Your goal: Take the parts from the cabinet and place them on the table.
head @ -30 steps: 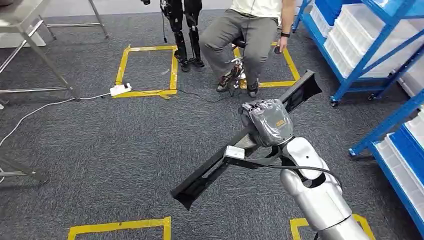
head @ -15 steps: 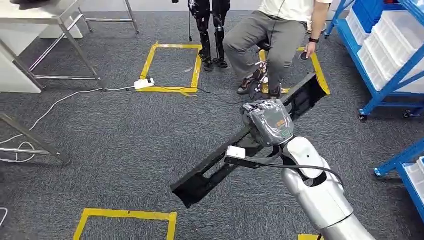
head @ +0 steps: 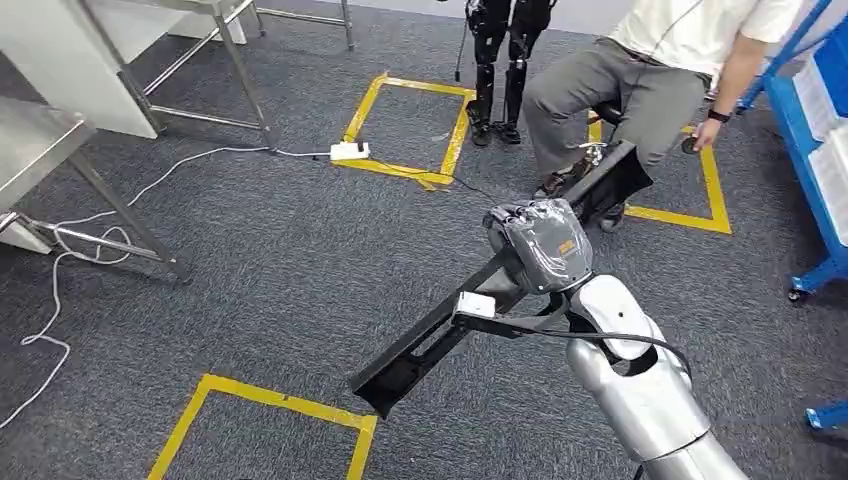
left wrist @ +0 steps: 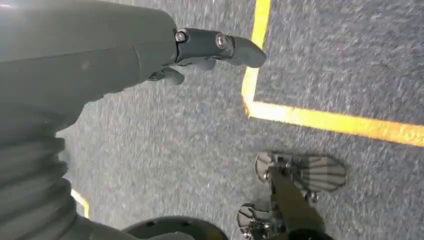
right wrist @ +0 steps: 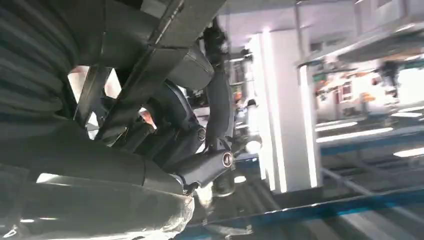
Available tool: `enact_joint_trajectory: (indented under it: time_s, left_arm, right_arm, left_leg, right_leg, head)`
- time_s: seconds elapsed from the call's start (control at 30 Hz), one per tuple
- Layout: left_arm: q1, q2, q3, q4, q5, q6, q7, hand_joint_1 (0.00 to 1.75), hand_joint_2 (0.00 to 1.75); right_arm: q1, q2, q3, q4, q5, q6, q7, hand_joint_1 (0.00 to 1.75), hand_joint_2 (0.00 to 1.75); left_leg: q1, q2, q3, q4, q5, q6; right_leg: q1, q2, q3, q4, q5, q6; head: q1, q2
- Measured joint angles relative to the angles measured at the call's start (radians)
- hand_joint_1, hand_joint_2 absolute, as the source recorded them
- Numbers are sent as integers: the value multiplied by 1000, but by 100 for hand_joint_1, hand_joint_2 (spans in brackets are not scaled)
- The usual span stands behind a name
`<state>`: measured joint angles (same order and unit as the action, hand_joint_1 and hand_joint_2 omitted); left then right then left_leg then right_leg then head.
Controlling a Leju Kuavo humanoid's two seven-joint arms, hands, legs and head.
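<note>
Currently the right hand (head: 540,245) grips the long black part (head: 440,335) mid-length, above the carpet (head: 250,260); likely stiff, light, prone to swinging. Left hand (left wrist: 200,50) hangs empty, fingers apart.

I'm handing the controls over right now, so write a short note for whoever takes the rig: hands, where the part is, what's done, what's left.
Right hand: holds the long black part near its middle, carried level and slantwise over the carpet.
Left hand: hangs over the carpet, holding nothing, fingers loosely curled.
Metal table: ahead to the robot's left. Blue cabinet: at the right.
Person: seated on a stool just beyond the part's far end; mind the clearance.
Done: part is out of the cabinet and in hand.
Left: get to the table and set the part on it.
</note>
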<state>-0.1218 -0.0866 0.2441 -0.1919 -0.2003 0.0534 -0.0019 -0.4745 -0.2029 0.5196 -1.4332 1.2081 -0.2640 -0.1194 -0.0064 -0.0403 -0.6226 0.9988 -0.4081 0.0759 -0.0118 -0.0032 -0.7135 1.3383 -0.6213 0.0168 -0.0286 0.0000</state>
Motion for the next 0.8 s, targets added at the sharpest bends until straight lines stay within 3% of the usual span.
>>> enact_joint_trajectory:
  time_s: [0.03,0.1,0.13,0.17,0.2,0.27,0.3,0.33,0.37,0.4,0.43,0.5,0.53,0.57,0.6,0.63,0.67,0.7,0.8]
  left_arm:
    - [1,0,0,0,0,0,0,0,175]
    - [4,-2,0,0,0,0,3,0,175]
    - [4,-3,0,0,0,1,3,0,175]
    - [4,-2,0,0,0,2,3,0,175]
    - [3,-2,0,0,0,4,3,0,175]
    - [8,-2,0,0,0,5,4,0,175]
    - [12,-2,0,0,0,5,5,0,175]
    - [15,1,0,0,0,6,5,0,175]
    - [16,-2,0,0,0,5,6,0,175]
    - [14,-2,0,0,0,5,6,0,175]
    - [11,-2,0,0,0,5,6,0,175]
    - [12,-3,0,0,0,5,6,0,175]
    - [14,-3,0,0,0,5,6,0,175]
    - [16,-3,0,0,0,5,6,0,175]
    - [16,-3,0,0,0,6,6,0,175]
    - [15,-3,0,0,0,5,6,0,175]
    - [14,-3,0,0,0,5,6,0,175]
    - [11,-2,0,0,0,5,6,0,175]
    - [11,-2,0,0,-1,6,6,0,175]
  right_arm:
    - [1,0,0,0,0,0,0,175,175]
    - [0,0,-1,0,0,0,0,175,175]
    - [0,-1,-1,0,0,0,1,175,175]
    - [-1,-2,-1,0,0,0,1,175,175]
    - [-2,-1,0,-1,0,0,1,175,175]
    - [1,2,0,0,0,0,1,175,175]
    - [-1,2,0,0,0,0,1,175,175]
    - [-3,5,0,-1,0,0,2,175,175]
    - [-4,5,0,-1,0,0,2,175,175]
    - [-4,5,0,-2,0,0,2,175,175]
    - [-4,5,0,-2,0,0,2,175,175]
    - [-4,4,0,-2,0,0,2,175,175]
    - [-4,5,1,-2,0,0,2,175,175]
    - [-4,5,1,-2,0,0,2,175,175]
    - [-4,5,1,-2,0,0,2,175,175]
    - [-5,5,1,-3,0,0,2,175,175]
    - [-7,7,1,-3,0,0,2,175,175]
    - [-10,7,0,-3,0,0,2,175,175]
    - [-13,12,2,-2,0,1,2,175,175]
  left_leg:
    - [1,-15,1,1,-1,-1]
    - [8,-46,6,3,-3,-10]
    - [11,-62,7,8,-7,-18]
    - [11,-74,-3,16,-11,-28]
    - [8,-86,-9,26,-14,-35]
    - [12,-101,-16,22,-9,-44]
    - [16,-110,-18,22,-8,-47]
    - [21,-98,-20,29,-15,-50]
    - [12,-38,-30,58,-32,-54]
    - [12,6,-60,120,-67,-60]
    - [16,28,-105,206,-107,-62]
    - [19,38,-184,347,-152,-63]
    - [19,38,-193,352,-138,-62]
    - [19,38,-172,305,-103,-59]
    - [18,45,-129,219,-56,-53]
    - [14,68,-79,125,-14,-45]
    - [4,129,-40,49,-2,-35]
    - [-8,139,-35,44,-12,-33]
    - [-15,97,-40,39,-14,-24]
  right_leg:
    - [-4,0,-1,-9,13,11]
    - [-15,6,60,-154,88,41]
    - [-27,31,106,-258,133,57]
    - [-37,83,125,-306,143,63]
    - [-30,69,131,-310,144,44]
    - [-21,51,130,-306,144,26]
    - [-21,41,132,-307,145,22]
    - [-29,28,137,-311,147,13]
    - [-26,20,142,-312,144,4]
    - [-20,9,144,-312,142,-1]
    - [-15,-5,146,-312,139,-7]
    - [-7,-32,146,-312,134,-13]
    - [-6,-44,148,-312,132,-14]
    - [-4,-56,150,-312,130,-16]
    - [-1,-68,155,-312,127,-19]
    - [0,-77,160,-312,123,-18]
    - [2,-86,165,-313,118,-17]
    - [15,-94,164,-312,114,-9]
    - [9,-127,173,-322,109,2]
  head:
    - [-2,0]
    - [-1,0]
    - [0,0]
    - [7,0]
    - [7,0]
    - [1,0]
    - [1,0]
    - [2,0]
    - [-2,0]
    - [-10,0]
    - [-9,0]
    - [-10,0]
    - [-10,0]
    - [-10,0]
    - [-10,0]
    - [-10,0]
    - [-10,0]
    - [-8,0]
    - [-9,0]
